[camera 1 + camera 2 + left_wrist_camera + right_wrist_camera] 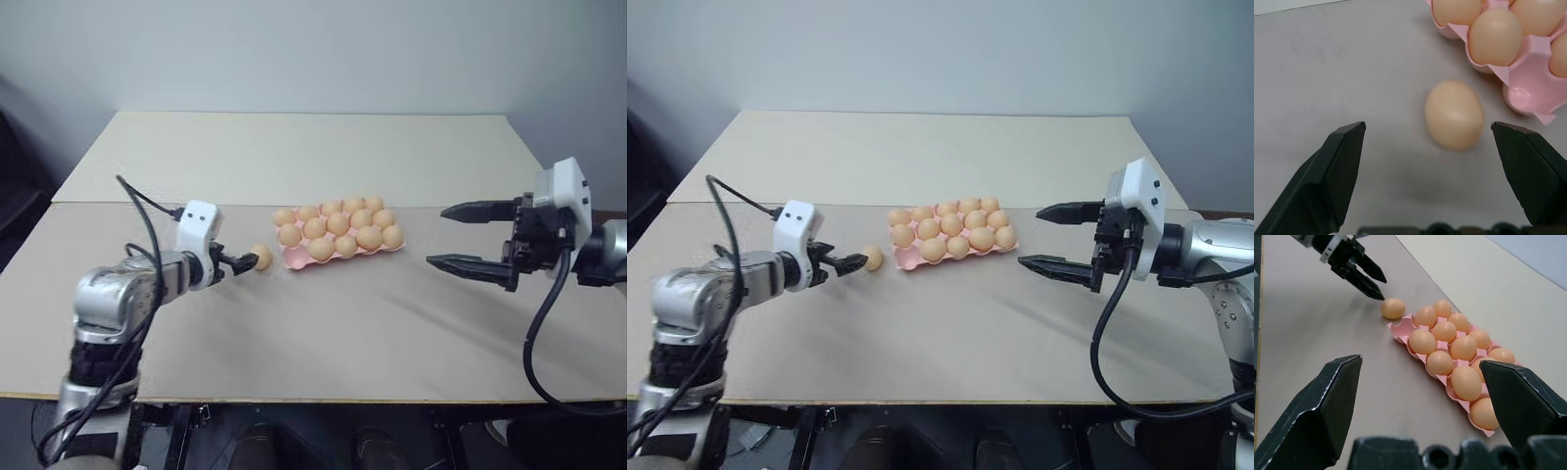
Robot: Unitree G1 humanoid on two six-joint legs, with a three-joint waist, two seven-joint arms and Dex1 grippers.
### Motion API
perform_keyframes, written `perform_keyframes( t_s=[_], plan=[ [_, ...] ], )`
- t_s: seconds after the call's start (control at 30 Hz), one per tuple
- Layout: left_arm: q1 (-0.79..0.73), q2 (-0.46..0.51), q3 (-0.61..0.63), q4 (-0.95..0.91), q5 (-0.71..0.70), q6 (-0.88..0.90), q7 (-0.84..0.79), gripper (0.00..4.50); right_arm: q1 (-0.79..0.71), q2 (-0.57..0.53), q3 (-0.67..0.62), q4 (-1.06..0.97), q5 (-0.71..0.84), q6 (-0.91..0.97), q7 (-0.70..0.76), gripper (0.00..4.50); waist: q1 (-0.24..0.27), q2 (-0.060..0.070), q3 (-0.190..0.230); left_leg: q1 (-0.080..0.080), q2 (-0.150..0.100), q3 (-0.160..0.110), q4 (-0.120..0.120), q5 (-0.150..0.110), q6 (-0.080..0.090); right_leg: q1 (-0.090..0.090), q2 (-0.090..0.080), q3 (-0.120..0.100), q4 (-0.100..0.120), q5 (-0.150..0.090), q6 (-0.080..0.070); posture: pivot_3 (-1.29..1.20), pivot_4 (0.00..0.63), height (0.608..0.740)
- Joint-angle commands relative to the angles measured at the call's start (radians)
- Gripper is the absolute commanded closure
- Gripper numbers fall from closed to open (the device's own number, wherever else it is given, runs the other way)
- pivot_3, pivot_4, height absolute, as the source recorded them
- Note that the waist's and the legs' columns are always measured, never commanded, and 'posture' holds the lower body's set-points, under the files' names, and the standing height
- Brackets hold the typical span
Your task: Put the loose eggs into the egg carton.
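You see one loose egg (261,257) on the table (323,333), just left of the pink egg carton (294,258). Your left gripper (242,262) reaches toward it, fingers spread wide, gripping nothing. Your right gripper (454,235) hovers right of the carton, fingers wide and empty.

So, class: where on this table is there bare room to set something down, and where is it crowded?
Bare: the far half of the table behind the egg carton, the near strip in front of it, and the stretch between the carton and the right gripper. Crowded: the carton's left end, where the loose egg lies just ahead of the open left gripper.
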Motion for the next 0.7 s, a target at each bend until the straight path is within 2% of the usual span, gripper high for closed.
perform_keyframes(
  t_s=[0.03, 0.13, 0.7],
  plan=[
    [-0.036, -0.043, -0.002, 0.039, 0.036, -0.052, 0.014, 0.01, -0.006, -0.019, -0.043, -0.030, 0.027, 0.012, -0.006, 0.00, 0.000, 0.000, 0.000, 0.000, 0.000, 0.000, 0.000, 0.000, 0.000, 0.000, 0.000, 0.000, 0.000, 0.000, 0.000, 0.00, 0.150, 0.740],
    [-0.043, -0.080, 0.012, 0.063, 0.055, -0.063, 0.034, 0.01, -0.005, -0.024, -0.052, -0.037, 0.030, 0.022, -0.007, 0.00, -0.001, 0.000, 0.000, 0.000, 0.000, 0.000, 0.000, 0.000, 0.000, 0.000, 0.000, 0.000, 0.000, 0.000, 0.000, 0.00, 0.150, 0.740],
    [-0.067, -0.155, -0.033, 0.163, 0.158, -0.140, 0.030, 0.01, -0.023, -0.025, -0.047, -0.050, 0.041, 0.045, -0.013, 0.00, -0.001, 0.000, 0.000, 0.000, 0.000, 0.000, 0.000, 0.000, 0.000, 0.000, 0.000, 0.000, 0.000, 0.000, 0.000, 0.00, 0.150, 0.740]
  ],
)
